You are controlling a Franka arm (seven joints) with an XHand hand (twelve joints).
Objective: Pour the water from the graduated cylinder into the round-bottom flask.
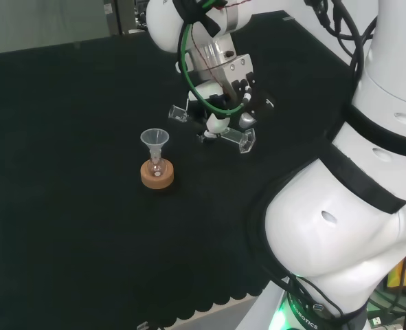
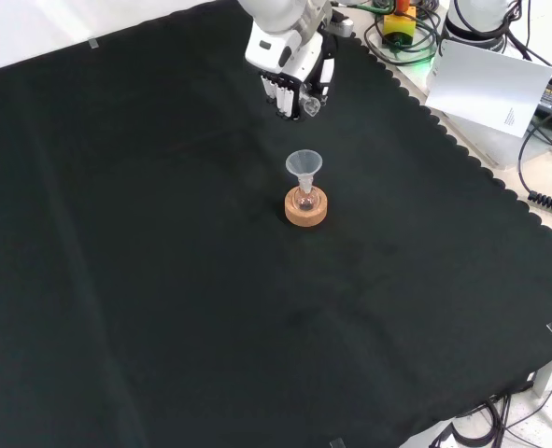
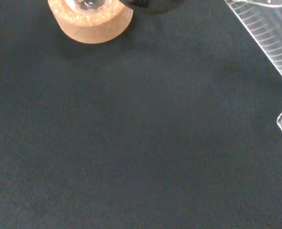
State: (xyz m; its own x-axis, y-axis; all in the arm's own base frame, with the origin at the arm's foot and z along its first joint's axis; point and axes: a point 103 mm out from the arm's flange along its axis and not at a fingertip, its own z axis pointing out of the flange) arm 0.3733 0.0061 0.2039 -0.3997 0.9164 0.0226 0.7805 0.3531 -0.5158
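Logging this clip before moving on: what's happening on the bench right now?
A white robot arm has its hand low over the black cloth, holding a clear graduated cylinder sideways between its fingers. Apart from it, a small round-bottom flask sits on a cork ring with a clear funnel in its neck. No pouring is under way yet.

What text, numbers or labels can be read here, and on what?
Nothing can be quoted in full.
Graduated cylinder: scale lines only, no numerals legible.
White sheet beside the cloth: a small printed mark, too small to read.
Arm's base: a strip of lettering, small and partly cut off, not readable whole.
Cork ring and funnel: no print.
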